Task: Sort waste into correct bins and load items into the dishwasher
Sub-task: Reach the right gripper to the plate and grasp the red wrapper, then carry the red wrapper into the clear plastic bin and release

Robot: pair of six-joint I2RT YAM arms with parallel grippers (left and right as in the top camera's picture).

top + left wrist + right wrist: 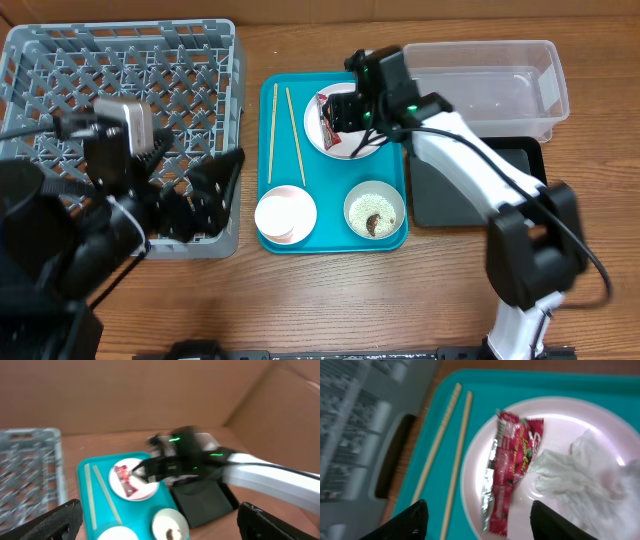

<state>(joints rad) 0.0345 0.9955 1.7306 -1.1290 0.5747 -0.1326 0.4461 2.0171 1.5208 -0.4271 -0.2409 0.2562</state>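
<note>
My right tool (477,510) hangs with fingers apart around the red wrapper (510,465); I must descend straight and pinch only it, not the tissue (570,475). The left tool (160,510) is apart too.

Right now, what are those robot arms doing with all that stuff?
The right end effector hangs open over a red wrapper lying beside a tissue on the pink plate, seemingly ready to grab it. The left end effector hovers open by the grey rack, holding nothing. Chopsticks, a white dish and a bowl of rice bits sit on the teal tray, nothing sorted yet.
</note>
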